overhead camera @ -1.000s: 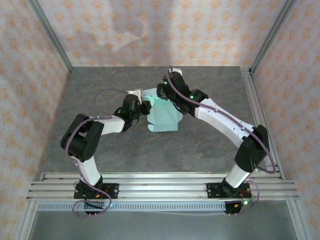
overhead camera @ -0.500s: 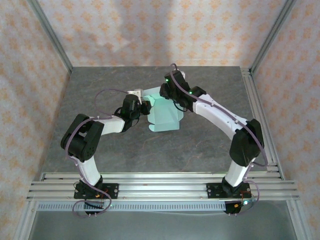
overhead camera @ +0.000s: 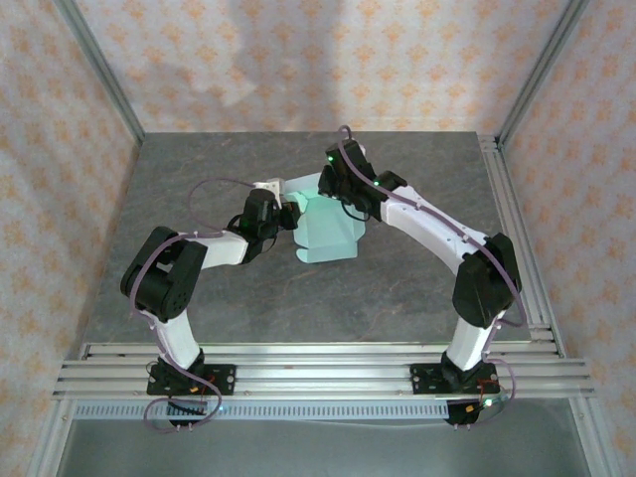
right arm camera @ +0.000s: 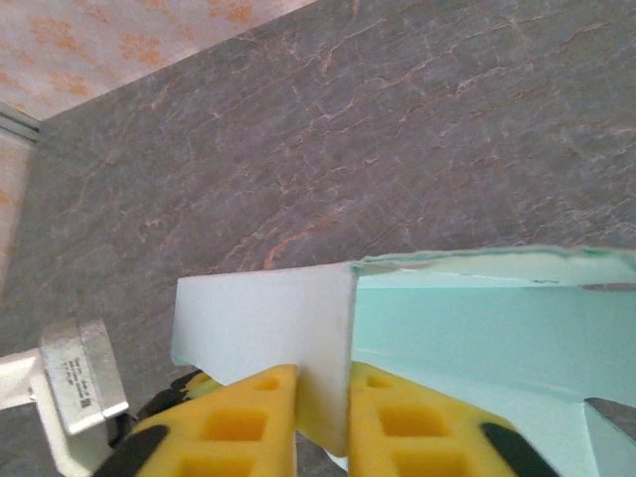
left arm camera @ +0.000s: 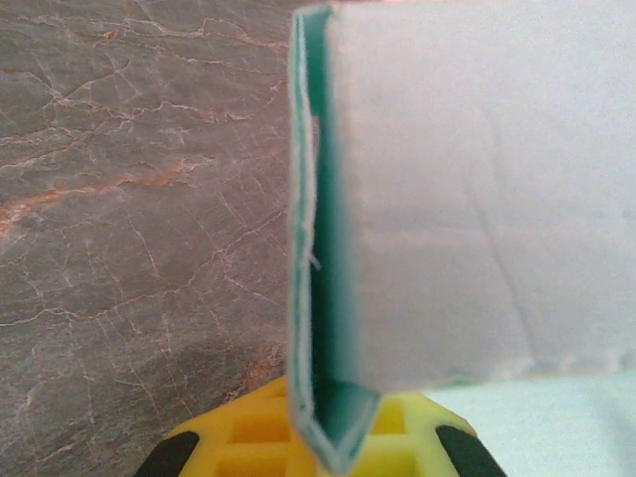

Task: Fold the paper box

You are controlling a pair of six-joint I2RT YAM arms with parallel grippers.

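The paper box [overhead camera: 330,237] is pale mint-green card, partly folded, in the middle of the grey table. My left gripper [overhead camera: 289,218] comes at it from the left. In the left wrist view that gripper [left arm camera: 333,442] is shut on a folded edge of the box [left arm camera: 477,199], whose white wall rises in front of the camera. My right gripper [overhead camera: 333,196] reaches the box's far side from the right. In the right wrist view its yellow fingers [right arm camera: 248,412] press from both sides on an upright wall of the box [right arm camera: 268,328]. That gripper [right arm camera: 323,402] is shut on the wall.
The grey marbled table top [overhead camera: 199,169] is ringed by an aluminium frame and patterned walls. A slotted rail [overhead camera: 318,363] runs along the near edge and another [overhead camera: 512,219] along the right side. The left gripper's white body [right arm camera: 79,378] shows beside the box.
My right gripper has closed on the box's wall, and the right arm's elbow has drawn in slightly to the left. The left arm and the box have stayed put.
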